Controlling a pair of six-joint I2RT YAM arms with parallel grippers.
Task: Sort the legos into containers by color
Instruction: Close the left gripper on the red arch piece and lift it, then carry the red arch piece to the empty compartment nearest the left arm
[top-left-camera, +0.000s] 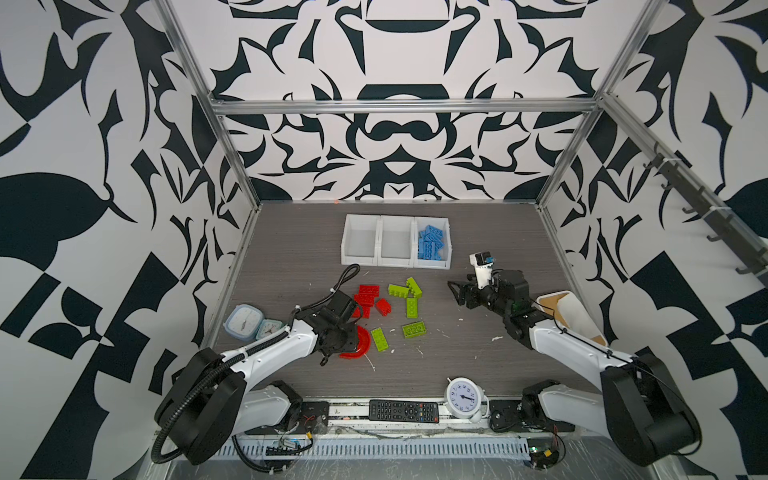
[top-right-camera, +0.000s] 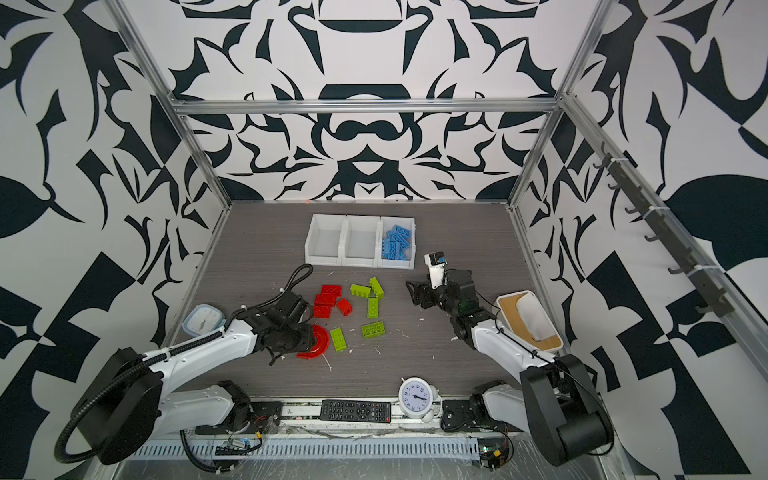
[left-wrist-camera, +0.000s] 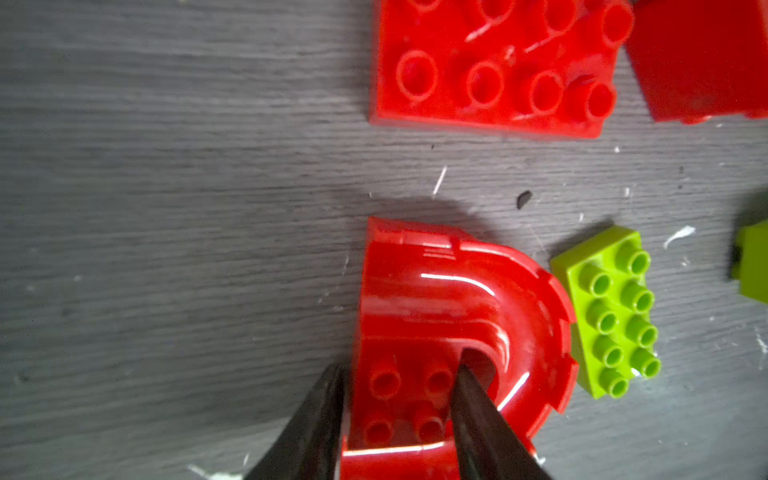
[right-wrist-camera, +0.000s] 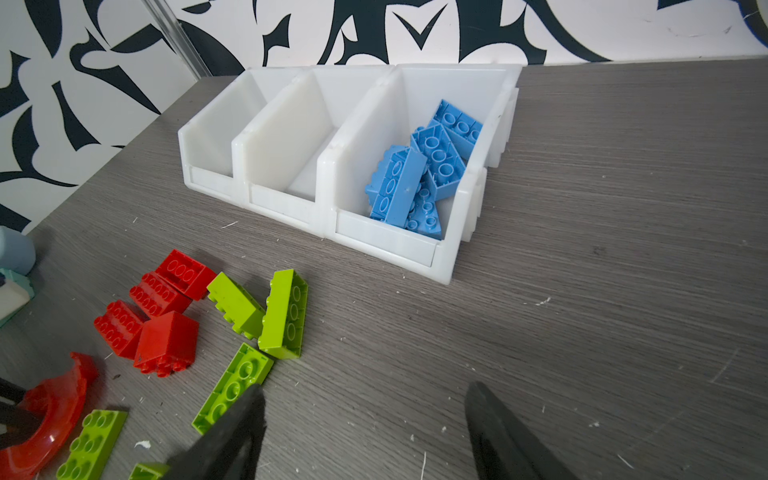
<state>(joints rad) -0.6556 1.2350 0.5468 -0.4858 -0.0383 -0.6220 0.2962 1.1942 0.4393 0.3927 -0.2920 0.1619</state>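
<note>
In both top views the arch (top-left-camera: 362, 344) (top-right-camera: 322, 341), on the grey table (top-left-camera: 291, 257), is partly hidden by the left arm (top-left-camera: 270, 347); blue legos (top-left-camera: 432, 243) are piled in the rightmost bin (top-left-camera: 449, 246). In the left wrist view its studded end is pinched by the left gripper (left-wrist-camera: 399, 370). In the right wrist view the right gripper (right-wrist-camera: 365, 388) is held spread and empty.
</note>
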